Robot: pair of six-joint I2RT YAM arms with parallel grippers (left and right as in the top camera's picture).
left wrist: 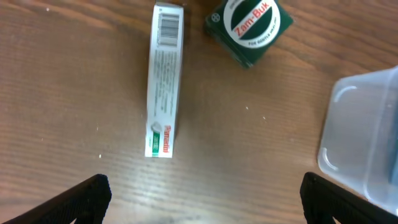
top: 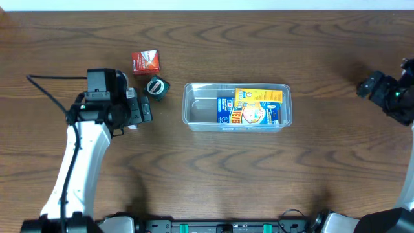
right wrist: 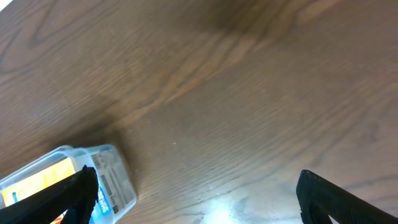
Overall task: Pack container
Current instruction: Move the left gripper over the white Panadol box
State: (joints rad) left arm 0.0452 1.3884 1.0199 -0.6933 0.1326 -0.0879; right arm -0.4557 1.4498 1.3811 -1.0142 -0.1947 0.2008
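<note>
the container (top: pixel 199 103) is a clear, shallow plastic tub, rectangular with rounded corners and a rolled rim, lying lengthwise near the middle of the table (top: pixel 259 175). its left part is bare; a yellow and blue packet (top: pixel 259 103) lies flat in its right part. the left wrist view catches one frosted corner at the right edge, the right wrist view another corner at lower left.

the table is dark brown wood with a strong wavy grain, glossy enough to show a glare patch in the right wrist view. a pale strip runs along its far edge; nothing more of the room shows.

left of the tub stand a red box (top: pixel 145 61) and a green zam-buk box (top: pixel 156 86), with a slim white carton (left wrist: pixel 165 81) lying beside it.

the left gripper (top: pixel 145 110) hangs over the carton, fingers wide and holding nothing. the right gripper (top: pixel 367 86), well apart at the far right, also has its fingers wide and bare
</note>
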